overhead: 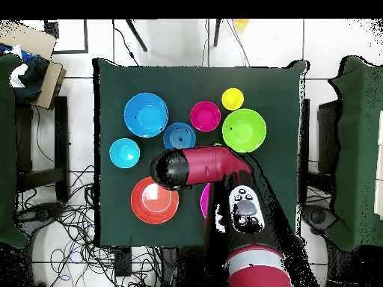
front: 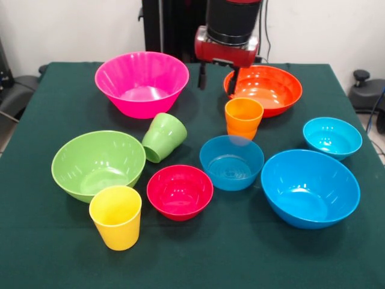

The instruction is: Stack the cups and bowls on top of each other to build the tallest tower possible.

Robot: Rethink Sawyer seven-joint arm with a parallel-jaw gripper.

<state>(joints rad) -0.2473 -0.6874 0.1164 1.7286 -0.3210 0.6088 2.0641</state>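
My gripper [front: 217, 84] hangs open and empty at the table's far side, above the gap between the large pink bowl [front: 142, 83] and the orange bowl [front: 264, 89]. The orange cup [front: 243, 117] stands upright just in front of it. The green cup [front: 163, 137] is tilted beside the light green bowl [front: 98, 164]. The yellow cup [front: 115, 215] stands upright at the front. The red bowl [front: 180, 191], a small blue bowl [front: 231, 161], a small cyan bowl [front: 332, 137] and the large blue bowl [front: 310, 186] sit apart. Nothing is stacked.
In the overhead view my arm [overhead: 198, 166] covers the orange and green cups and most of the pink bowl [overhead: 204, 200]. The dark green tablecloth [front: 48, 253] reaches the table's edges. Black equipment stands at both sides of the table.
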